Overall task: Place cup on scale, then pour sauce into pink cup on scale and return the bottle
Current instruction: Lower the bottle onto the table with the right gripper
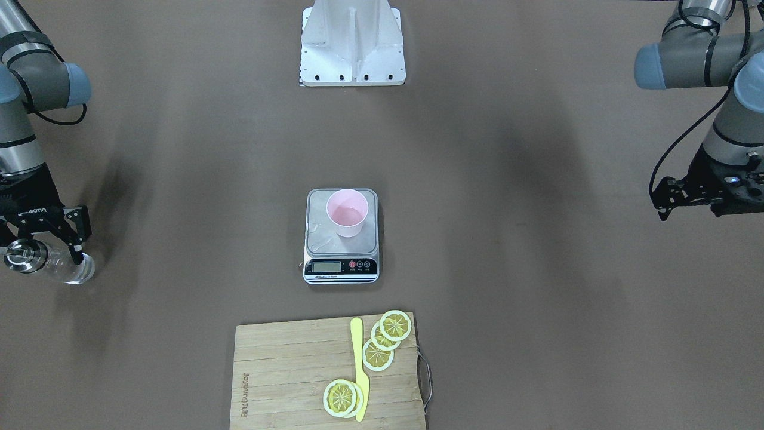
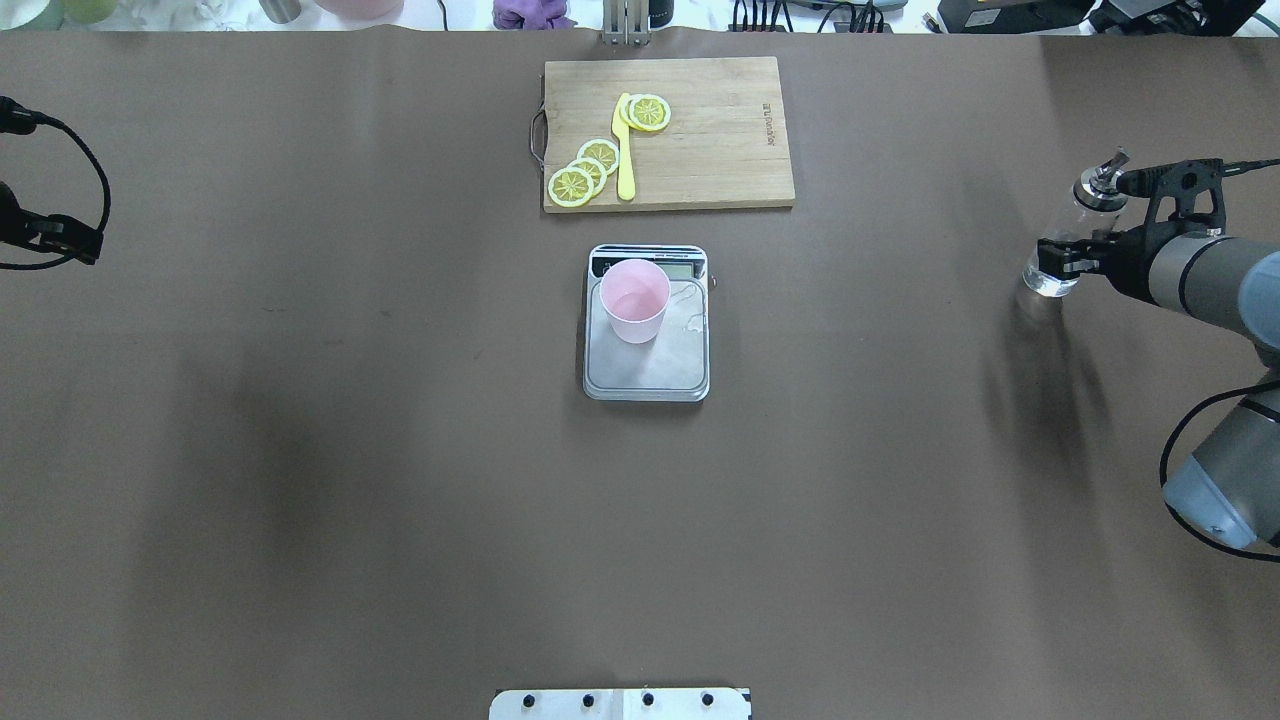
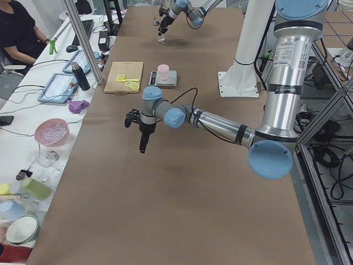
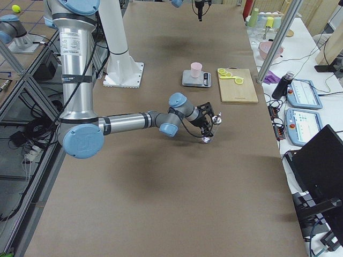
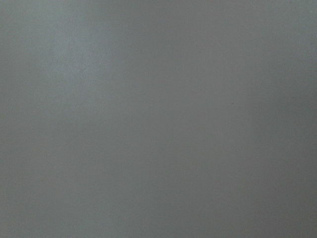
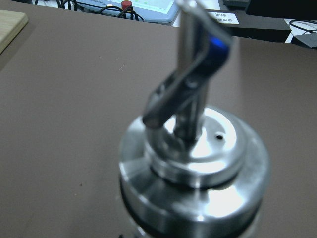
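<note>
bottle (image 2: 1086,209): smooth glass, likely slippery, breakable, fairly light | best hold: around its wide middle | right gripper (image 2: 1062,253): clamped across bottle | left gripper (image 1: 664,203): jaw gap unclear

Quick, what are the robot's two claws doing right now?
Left gripper: cannot tell if open or closed, holding nothing.
Right gripper: closed, holding the bottle.

Table (image 2: 300,450): flat, with a brown matte surface. The scale (image 2: 647,375) rests directly on it, well apart from the right hand (image 2: 1060,262) on that hand's left, roughly between it and the left hand (image 3: 143,144). The wooden cutting board (image 2: 720,150) lies flat, farther forward than both hands, near the scale but not touching it. The white base plate (image 2: 620,703) sits behind both hands, at the table's robot-side edge.
</note>
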You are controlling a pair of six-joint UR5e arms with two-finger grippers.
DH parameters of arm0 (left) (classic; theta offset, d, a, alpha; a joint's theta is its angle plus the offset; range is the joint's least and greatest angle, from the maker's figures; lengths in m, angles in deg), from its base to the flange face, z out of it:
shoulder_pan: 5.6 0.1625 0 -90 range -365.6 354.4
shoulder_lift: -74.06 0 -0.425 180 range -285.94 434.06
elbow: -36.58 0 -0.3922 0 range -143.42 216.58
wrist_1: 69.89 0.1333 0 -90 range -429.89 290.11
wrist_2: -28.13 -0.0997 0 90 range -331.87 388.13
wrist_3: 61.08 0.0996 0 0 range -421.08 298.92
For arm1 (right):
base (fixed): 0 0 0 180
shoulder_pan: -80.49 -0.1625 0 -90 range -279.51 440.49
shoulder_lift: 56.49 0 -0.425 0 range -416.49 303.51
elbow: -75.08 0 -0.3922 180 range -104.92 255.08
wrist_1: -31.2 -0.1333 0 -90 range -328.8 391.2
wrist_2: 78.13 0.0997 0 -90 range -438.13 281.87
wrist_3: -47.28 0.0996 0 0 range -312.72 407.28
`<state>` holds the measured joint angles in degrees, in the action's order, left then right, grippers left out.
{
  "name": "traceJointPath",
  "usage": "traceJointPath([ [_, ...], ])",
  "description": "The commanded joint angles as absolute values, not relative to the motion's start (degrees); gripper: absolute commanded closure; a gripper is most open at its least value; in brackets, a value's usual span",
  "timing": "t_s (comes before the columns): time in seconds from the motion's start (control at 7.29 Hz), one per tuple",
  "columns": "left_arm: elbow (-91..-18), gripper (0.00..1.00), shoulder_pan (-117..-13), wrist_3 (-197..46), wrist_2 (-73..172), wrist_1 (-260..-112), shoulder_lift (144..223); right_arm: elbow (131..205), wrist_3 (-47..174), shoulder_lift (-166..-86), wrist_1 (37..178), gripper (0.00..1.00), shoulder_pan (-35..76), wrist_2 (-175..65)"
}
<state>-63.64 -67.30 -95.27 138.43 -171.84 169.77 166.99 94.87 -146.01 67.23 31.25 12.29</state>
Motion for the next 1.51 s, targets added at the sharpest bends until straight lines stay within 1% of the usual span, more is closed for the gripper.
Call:
traceJointPath([
  [0.0, -63.6, 0.02, -67.3, -95.3, 138.4, -171.8, 169.8, 166.7, 94.8, -146.0, 67.2, 1.00, 31.4, 12.8],
  [0.55, -63.5, 0.02, -67.3, -95.3, 138.4, -171.8, 169.8, 166.7, 94.9, -146.0, 67.2, 1.00, 31.4, 13.0],
  [0.69, -63.4, 0.02, -67.2, -95.3, 138.4, -171.8, 169.8, 166.7, 94.9, -146.0, 67.1, 0.94, 31.4, 12.9],
  [0.82, -63.4, 0.02, -67.2, -95.3, 138.4, -171.8, 169.8, 166.7, 95.0, -146.0, 67.1, 0.83, 31.4, 12.9],
  [0.96, -63.3, 0.02, -67.1, -95.2, 138.4, -171.8, 169.8, 166.8, 95.0, -146.0, 67.1, 0.82, 31.3, 13.0],
  [1.1, -63.2, 0.02, -67.1, -95.2, 138.4, -171.8, 169.9, 166.8, 95.4, -146.0, 67.0, 0.68, 31.3, 12.9],
  [1.23, -63.2, 0.02, -67.2, -95.2, 138.4, -171.8, 169.8, 166.1, 95.4, -146.2, 64.6, 0.51, 31.4, 12.9],
  [1.37, -63.2, 0.02, -67.2, -95.2, 138.4, -171.8, 169.9, 165.1, 95.4, -146.3, 62.8, 0.01, 31.3, 12.9],
])
